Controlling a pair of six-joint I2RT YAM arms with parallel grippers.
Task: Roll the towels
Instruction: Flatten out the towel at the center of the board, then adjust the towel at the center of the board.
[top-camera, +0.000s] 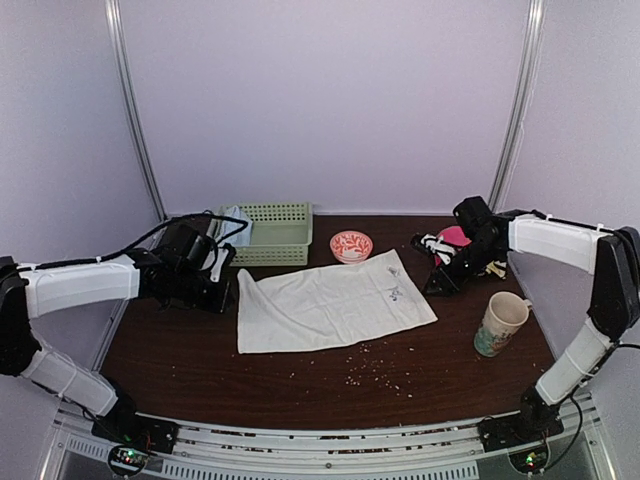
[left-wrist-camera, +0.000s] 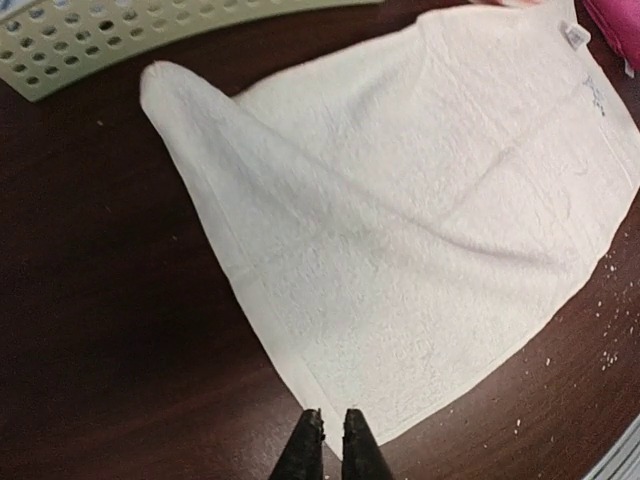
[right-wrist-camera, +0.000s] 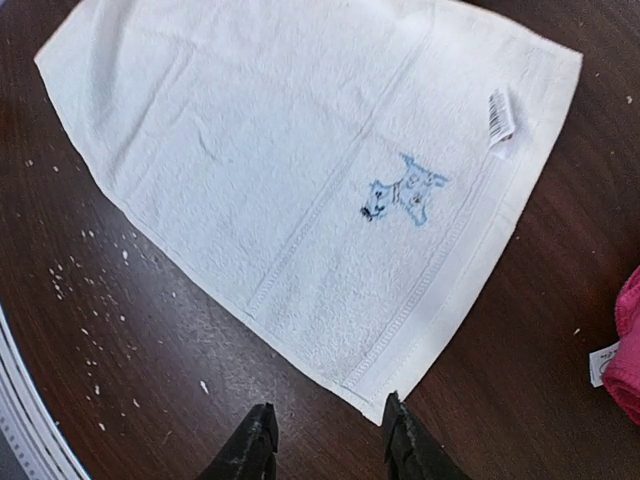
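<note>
Off-white towel (top-camera: 335, 305) lies spread flat mid-bench (top-camera: 180, 350), unrolled. Its far-left corner is pinched up into a ridge. Blue dog stitching (right-wrist-camera: 405, 190) and a label (right-wrist-camera: 500, 118) sit near its right end.

Pale blue towel (top-camera: 237, 225) is bunched in the left end of the green basket (top-camera: 270, 256) at the back. The basket is just behind the off-white towel.

Left claw (left-wrist-camera: 332, 425): open only a slit and holding nothing. Its tips are at the towel's left edge near the front corner; they are not touching the cloth.

Right claw (right-wrist-camera: 330, 420): fingers clearly apart and empty. It is well above the towel's right front corner, and that corner lies just ahead of the gap, closer to one finger.

Patterned bowl (top-camera: 351, 245) is just behind the towel's far edge. Mug (top-camera: 500, 323) stands upright on the right, apart from the towel. A pink item (top-camera: 455, 236) is behind the right arm. Crumbs (top-camera: 375, 370) are scattered in front of the towel.
</note>
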